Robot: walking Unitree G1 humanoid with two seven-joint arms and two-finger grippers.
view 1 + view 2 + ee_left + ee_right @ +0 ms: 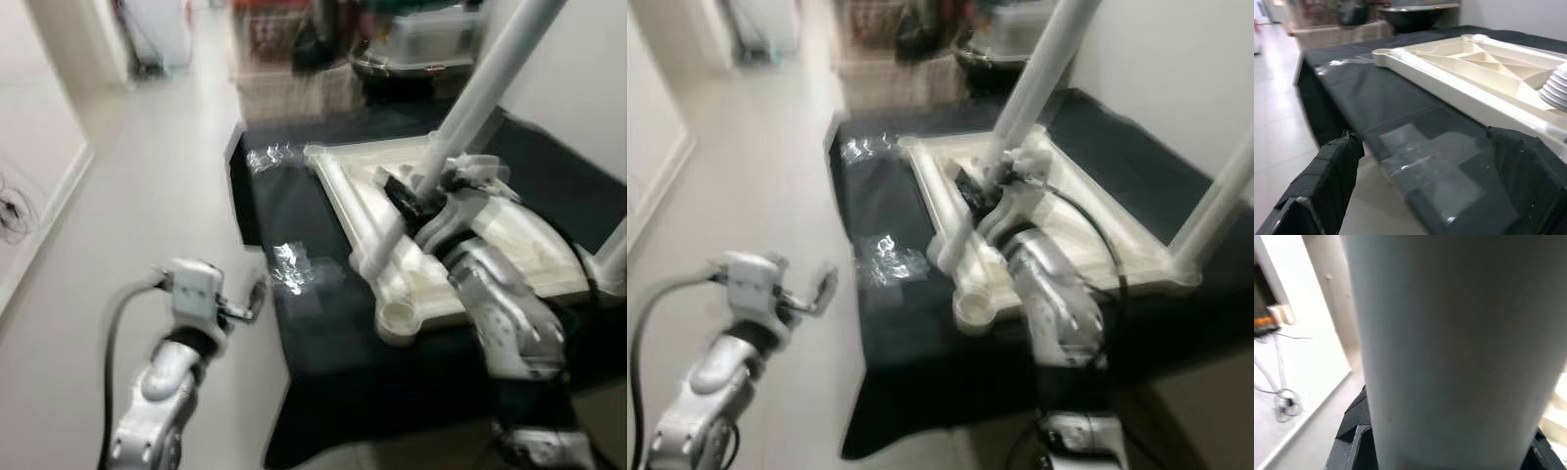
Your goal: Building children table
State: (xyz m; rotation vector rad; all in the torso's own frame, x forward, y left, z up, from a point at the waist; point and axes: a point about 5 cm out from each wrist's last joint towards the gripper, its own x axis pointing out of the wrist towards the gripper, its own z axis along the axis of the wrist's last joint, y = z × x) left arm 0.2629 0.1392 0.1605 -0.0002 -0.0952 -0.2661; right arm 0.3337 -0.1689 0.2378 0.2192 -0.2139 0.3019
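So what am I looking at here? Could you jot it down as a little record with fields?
surface: black-covered table
piece on it: cream tabletop, lying underside up
right gripper: shut on a white table leg, which leans over the tabletop
left gripper: open, over the floor beside the table
fitted: another leg at the tabletop's right corner

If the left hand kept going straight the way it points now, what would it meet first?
Probably the black cloth covering the low platform, around its clear taped patch; the upside-down cream plastic tabletop lies further along. The left hand is open; depth is unclear.
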